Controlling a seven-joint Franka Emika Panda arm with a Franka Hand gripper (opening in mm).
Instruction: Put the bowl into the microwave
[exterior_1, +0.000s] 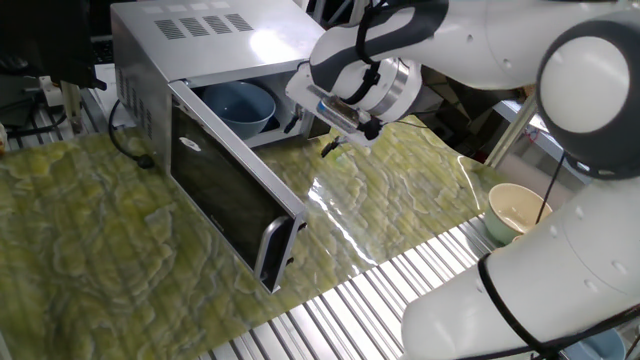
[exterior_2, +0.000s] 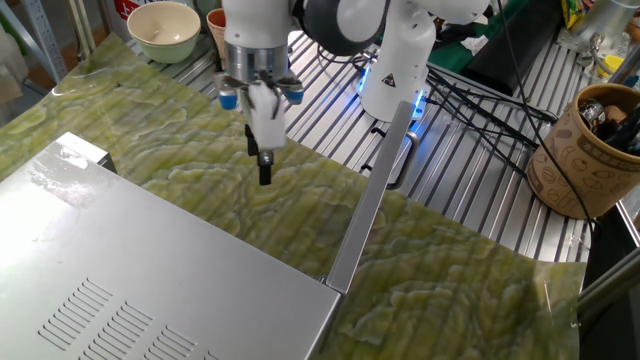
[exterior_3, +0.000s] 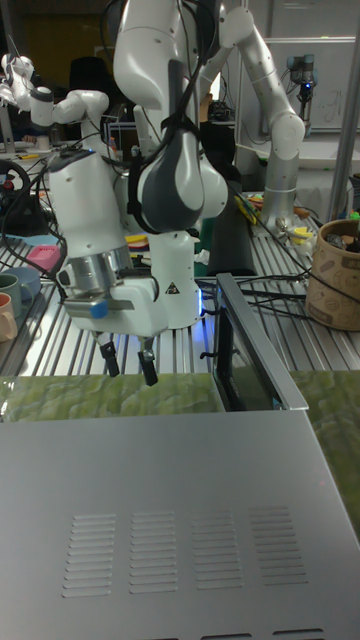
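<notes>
bowl (exterior_1: 240, 105) inside microwave (exterior_1: 190, 60), gripper (exterior_3: 129, 365) seemingly open

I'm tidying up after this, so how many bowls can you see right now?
2. The light-blue bowl sits inside the open microwave; a cream bowl sits on the slatted table edge. Others may be hidden.
</notes>
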